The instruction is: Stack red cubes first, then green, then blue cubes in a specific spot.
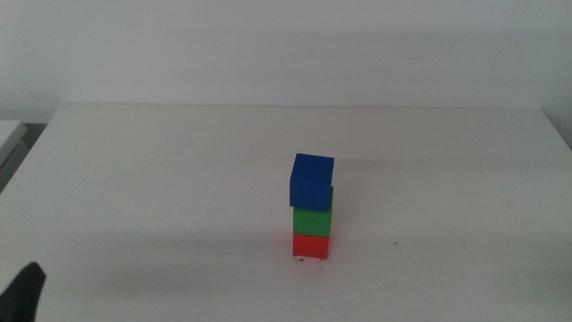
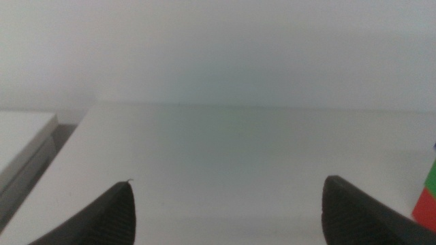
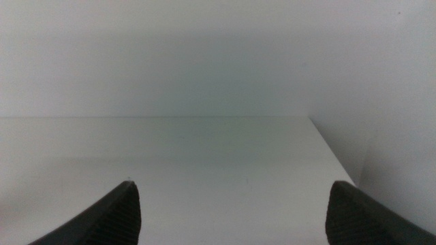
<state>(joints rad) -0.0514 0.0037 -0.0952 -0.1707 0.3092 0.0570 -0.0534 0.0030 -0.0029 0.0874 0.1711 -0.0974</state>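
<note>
In the middle view a stack of three cubes stands on the white table near the front centre. The red cube (image 1: 311,245) is at the bottom on the spot with tiny dark scuff marks (image 1: 304,260). The green cube (image 1: 313,220) sits on it, and the blue cube (image 1: 312,181) is on top, shifted slightly left. My left gripper (image 2: 228,211) is open and empty, raised at the table's front left (image 1: 24,291); the red cube (image 2: 426,207) and green cube (image 2: 432,178) show at its view's edge. My right gripper (image 3: 231,211) is open and empty, out of the middle view.
The white table (image 1: 179,179) ends at a far edge below a pale wall. A second white surface (image 1: 9,134) lies beyond the table's left edge, also in the left wrist view (image 2: 20,136). The right wrist view shows the table's right edge (image 3: 334,153).
</note>
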